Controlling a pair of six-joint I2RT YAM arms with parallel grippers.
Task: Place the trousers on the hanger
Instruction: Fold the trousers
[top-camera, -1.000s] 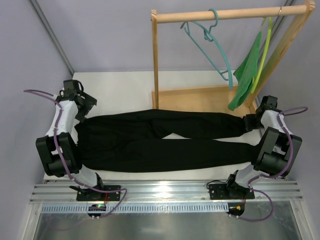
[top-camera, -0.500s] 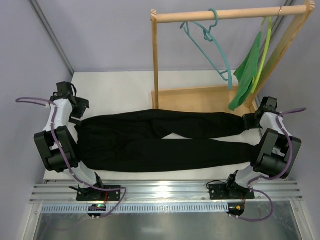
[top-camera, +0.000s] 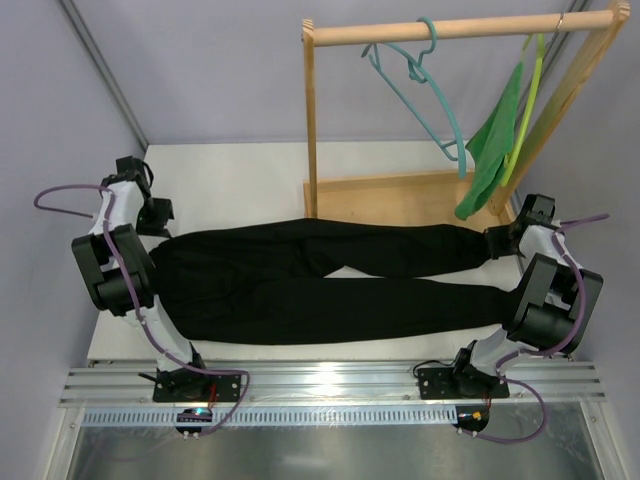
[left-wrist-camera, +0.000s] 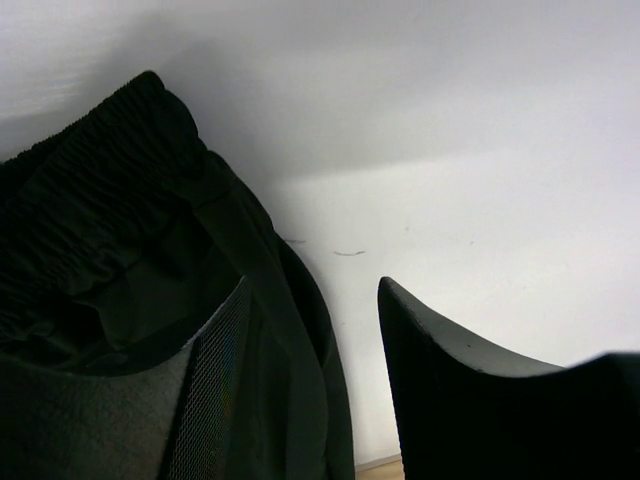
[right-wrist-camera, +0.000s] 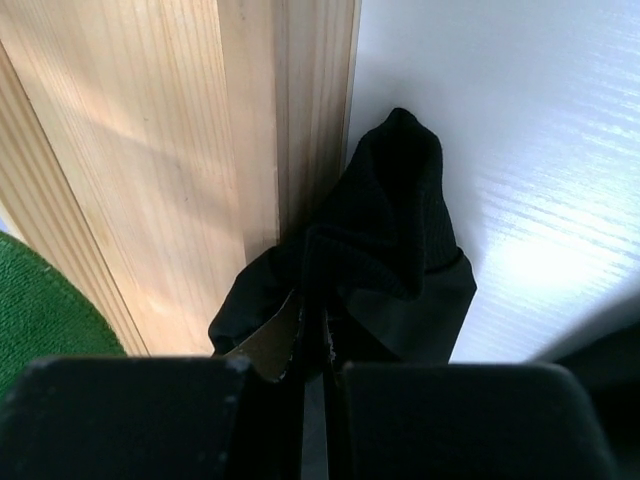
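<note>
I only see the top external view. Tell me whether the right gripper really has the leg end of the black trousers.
Observer: Yes. In the right wrist view, the right gripper is shut on the leg end of the long black soft fabric trousers, with fabric pinched between its fingers.
Operator: Now report the left gripper.
Observer: In the left wrist view, the left gripper is open. Its fingers are apart at the gathered elastic waistband and are not clamped on it.
Operator: Say what sits beside that leg end.
Observer: The pale wooden base board of the rack is right beside it.
</note>
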